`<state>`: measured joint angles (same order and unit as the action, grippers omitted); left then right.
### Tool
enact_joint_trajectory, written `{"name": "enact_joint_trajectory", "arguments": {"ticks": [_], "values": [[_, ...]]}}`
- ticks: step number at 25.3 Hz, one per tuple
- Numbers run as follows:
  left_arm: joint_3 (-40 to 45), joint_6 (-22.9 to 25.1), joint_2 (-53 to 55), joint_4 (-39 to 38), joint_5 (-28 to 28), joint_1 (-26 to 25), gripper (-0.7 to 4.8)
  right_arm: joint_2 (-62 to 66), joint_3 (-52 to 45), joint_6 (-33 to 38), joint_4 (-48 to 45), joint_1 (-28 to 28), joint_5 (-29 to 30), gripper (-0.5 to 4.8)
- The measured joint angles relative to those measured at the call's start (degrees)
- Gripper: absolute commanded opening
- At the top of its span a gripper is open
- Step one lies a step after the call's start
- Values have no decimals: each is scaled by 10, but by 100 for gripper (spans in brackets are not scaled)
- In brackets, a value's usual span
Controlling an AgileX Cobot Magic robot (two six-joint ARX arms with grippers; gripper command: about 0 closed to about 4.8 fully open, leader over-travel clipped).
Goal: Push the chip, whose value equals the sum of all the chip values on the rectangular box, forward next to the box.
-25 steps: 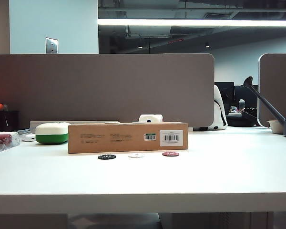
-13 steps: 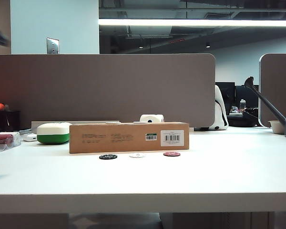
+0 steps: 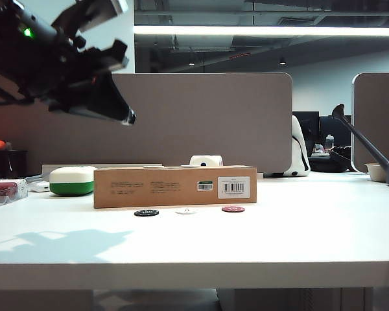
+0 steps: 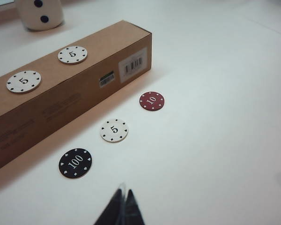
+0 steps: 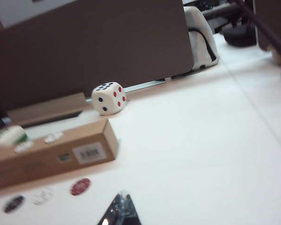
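Fingers of the left gripper (image 4: 121, 209) are pressed together, empty, above the desk (image 4: 225, 117) near the black 100 chip (image 4: 75, 162). Right gripper (image 5: 120, 211) fingers also meet. The maroon 10 chip (image 4: 151, 101) lies just before the rectangular box (image 4: 61, 98), which carries 2 white 5 chips (image 4: 72, 54).

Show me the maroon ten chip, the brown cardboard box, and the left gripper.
Small round maroon poker chip (image 4: 151, 101), left wrist view, face centre.
Long brown cardboard box (image 4: 75, 101), left wrist view, front side.
Left gripper (image 4: 121, 206), left wrist view, between closed fingers.
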<state>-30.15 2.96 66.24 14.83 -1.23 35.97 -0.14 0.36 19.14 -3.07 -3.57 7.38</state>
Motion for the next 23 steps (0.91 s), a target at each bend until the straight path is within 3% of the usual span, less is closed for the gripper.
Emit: {"name": "enact_joint_trajectory", "arguments": {"ticks": [3, 8, 13, 23], "values": [[0, 0, 2, 20, 9, -6, -5, 0, 0, 41, 0, 0, 0, -5], [-1, 0, 1, 46, 47, -11, -5, 0, 0, 52, -7, 0, 15, -5], [-49, 0, 5, 26, 36, -15, -5, 0, 0, 52, -26, 0, 17, -5], [-186, 0, 97, 17, -32, -135, -5, 0, 0, 52, -27, 0, 17, -4]]}}
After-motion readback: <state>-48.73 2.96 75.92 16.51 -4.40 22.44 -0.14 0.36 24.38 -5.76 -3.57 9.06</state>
